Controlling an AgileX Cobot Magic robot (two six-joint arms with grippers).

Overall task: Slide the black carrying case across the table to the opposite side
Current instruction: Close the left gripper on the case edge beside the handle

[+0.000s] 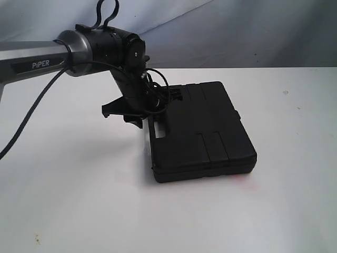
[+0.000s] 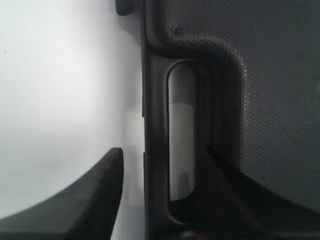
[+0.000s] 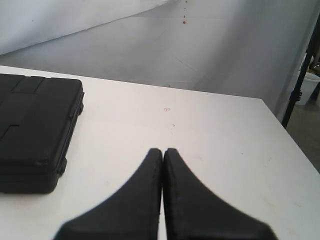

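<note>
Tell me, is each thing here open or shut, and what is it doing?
Case: shut, lying flat on the table.
Left gripper: open, one finger on each side of the handle.
Right gripper: shut, holding nothing, off to the side of the case.

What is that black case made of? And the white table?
The black carrying case looks like hard matte plastic: fine pebbled grain and a moulded handle. The table has a smooth, plain white top, maybe laminate or painted board; the pictures cannot settle which.
</note>
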